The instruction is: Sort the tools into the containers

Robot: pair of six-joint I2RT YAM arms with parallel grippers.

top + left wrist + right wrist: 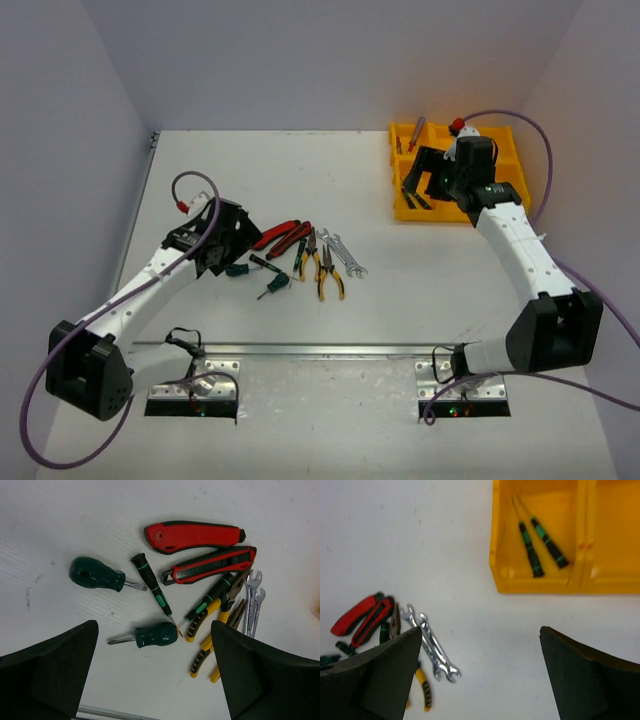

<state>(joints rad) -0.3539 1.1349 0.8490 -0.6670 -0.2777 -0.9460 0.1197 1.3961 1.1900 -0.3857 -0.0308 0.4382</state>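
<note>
Loose tools lie in a heap mid-table: two stubby green screwdrivers [97, 575] [155, 634], two black-green screwdrivers [152, 586], two red cutters [195, 534] [212, 565], yellow-black pliers [207, 617] and silver wrenches [252, 605]. My left gripper [155, 680] hangs open just above and to the left of this heap [222, 258], nothing between its fingers. The yellow tray [430, 214] sits at the back right. Two black-green screwdrivers [530, 555] [550, 542] lie in its near-left compartment [540, 586]. My right gripper [480, 680] is open and empty, beside that compartment [418, 197].
A blue-red screwdriver [415, 133] lies in a far-left tray compartment. The wrenches [432, 647] and red cutters [362, 617] also show in the right wrist view. A metal rail [300, 350] runs along the near edge between the arm bases.
</note>
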